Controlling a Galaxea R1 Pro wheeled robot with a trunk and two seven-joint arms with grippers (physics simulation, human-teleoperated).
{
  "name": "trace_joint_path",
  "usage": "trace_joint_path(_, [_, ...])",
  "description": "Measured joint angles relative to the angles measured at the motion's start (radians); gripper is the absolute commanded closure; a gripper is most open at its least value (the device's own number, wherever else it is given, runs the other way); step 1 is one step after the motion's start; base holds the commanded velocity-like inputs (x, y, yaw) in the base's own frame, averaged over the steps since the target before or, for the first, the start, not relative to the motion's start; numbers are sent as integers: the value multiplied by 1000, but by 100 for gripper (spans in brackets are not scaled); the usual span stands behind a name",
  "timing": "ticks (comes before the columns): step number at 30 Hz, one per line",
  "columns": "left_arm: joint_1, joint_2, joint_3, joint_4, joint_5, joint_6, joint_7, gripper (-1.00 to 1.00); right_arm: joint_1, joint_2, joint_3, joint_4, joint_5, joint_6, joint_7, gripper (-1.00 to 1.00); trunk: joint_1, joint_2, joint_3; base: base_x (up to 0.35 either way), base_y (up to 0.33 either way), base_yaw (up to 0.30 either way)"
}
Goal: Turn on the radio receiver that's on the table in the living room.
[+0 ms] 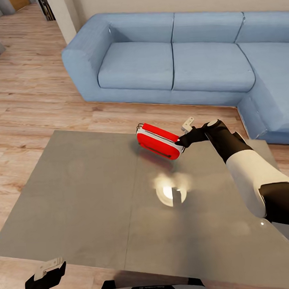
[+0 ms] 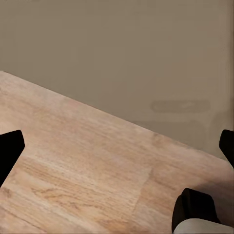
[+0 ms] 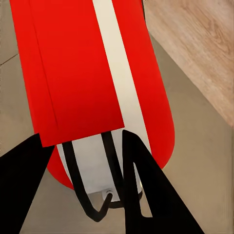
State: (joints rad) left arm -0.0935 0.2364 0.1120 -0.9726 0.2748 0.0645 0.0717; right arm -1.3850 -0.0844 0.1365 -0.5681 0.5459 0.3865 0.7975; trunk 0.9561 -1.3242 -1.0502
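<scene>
The red radio receiver (image 1: 159, 141) with white trim is held tilted just above the glossy grey table (image 1: 79, 186), near its far edge. My right gripper (image 1: 184, 136) is at the radio's right end, holding it. In the right wrist view the radio receiver (image 3: 97, 68) is very close, its white end and black handle loop between my dark fingers (image 3: 151, 195); the right gripper (image 3: 87, 190) is closed on the handle. My left gripper (image 1: 46, 271) hangs open off the table's near edge, and the left gripper (image 2: 117, 151) has only wood floor between its fingers.
A blue L-shaped sofa (image 1: 174, 62) runs behind the table and down its right side. Light wood floor (image 1: 27, 95) lies open to the left. A bright lamp reflection (image 1: 170, 190) sits mid-table. My base (image 1: 148, 288) is at the table's near edge.
</scene>
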Motion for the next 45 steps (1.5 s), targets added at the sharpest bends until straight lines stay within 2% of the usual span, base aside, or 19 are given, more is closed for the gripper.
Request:
trace_joint_path(13, [0,0,0,0,0,0,0,-100,0,-2,-4,-1,-3,1,9,100,-50,91,41,-14,0,0])
trace_joint_path(28, [0,0,0,0,0,0,0,-100,0,-1,-4,0,-2,2,6,100,-107,196,88,-270,43,0])
trace_joint_path(37, [0,0,0,0,0,0,0,-100,0,0,-6,-2,1,1,5,100,-142,259,116,-27,1,0])
trace_joint_path(45, [0,0,0,0,0,0,0,-100,0,-1,-24,-2,1,0,7,100,-173,315,143,0,0,0])
